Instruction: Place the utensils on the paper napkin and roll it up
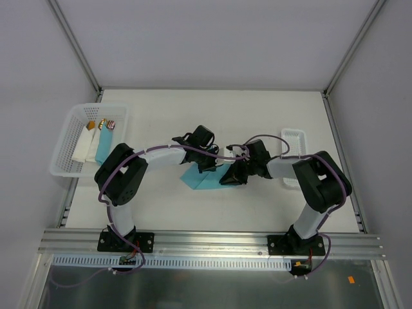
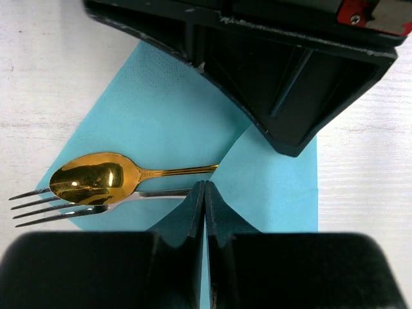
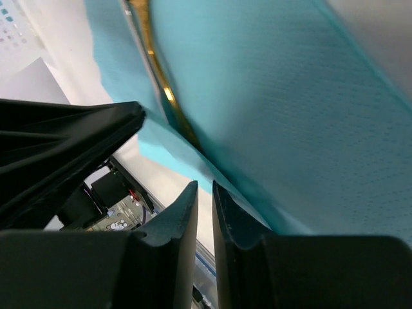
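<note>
Now: paper napkin mid-table, between both arms. Spoon and fork, the utensils, lie on it, long axis crosswise, handles meeting left gripper, jaws closed on the folded-over napkin edge. At folded-over napkin edge, right gripper nearer; jaws nearly together, pinch cannot tell.

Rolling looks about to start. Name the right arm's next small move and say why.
Probably the right gripper should draw the napkin flap farther across the spoon and fork: one corner already covers their handle ends, and the shut left gripper holds the flap's edge by them.
</note>
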`<state>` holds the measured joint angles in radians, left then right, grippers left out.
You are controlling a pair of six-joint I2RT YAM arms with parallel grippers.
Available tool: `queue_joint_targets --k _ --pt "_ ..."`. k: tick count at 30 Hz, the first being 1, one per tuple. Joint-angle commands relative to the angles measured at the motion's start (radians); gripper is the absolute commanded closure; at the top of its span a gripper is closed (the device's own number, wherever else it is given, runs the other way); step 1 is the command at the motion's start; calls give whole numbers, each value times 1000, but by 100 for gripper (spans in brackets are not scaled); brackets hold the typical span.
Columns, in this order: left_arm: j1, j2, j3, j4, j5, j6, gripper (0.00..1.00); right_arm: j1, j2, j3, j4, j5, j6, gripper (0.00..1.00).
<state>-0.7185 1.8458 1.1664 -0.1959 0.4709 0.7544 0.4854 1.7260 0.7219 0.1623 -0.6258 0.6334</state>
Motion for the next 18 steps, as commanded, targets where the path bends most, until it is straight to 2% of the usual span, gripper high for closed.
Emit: queue_joint_targets --k 1,3,6,8,9,12,13,18 --pt "8 -16 12 21 31 3 100 4 20 -13 28 -3 23 83" --pt "10 -40 12 18 18 -33 100 4 36 -16 23 1 26 86" --pt "19 -118 9 -14 15 -102 87 4 47 -19 20 9 26 87" --pt "43 -189 18 -71 40 -168 70 4 52 -19 22 14 25 88" --pt "54 -209 21 -95 54 -187 67 4 55 -19 22 14 25 88" --pt "83 -270 22 -196 127 -280 71 4 61 -21 20 21 25 90" --pt "91 -286 16 -217 149 -330 75 5 64 -22 22 24 25 90" --pt "102 -258 -27 -249 280 -518 83 4 66 -29 22 43 34 91"
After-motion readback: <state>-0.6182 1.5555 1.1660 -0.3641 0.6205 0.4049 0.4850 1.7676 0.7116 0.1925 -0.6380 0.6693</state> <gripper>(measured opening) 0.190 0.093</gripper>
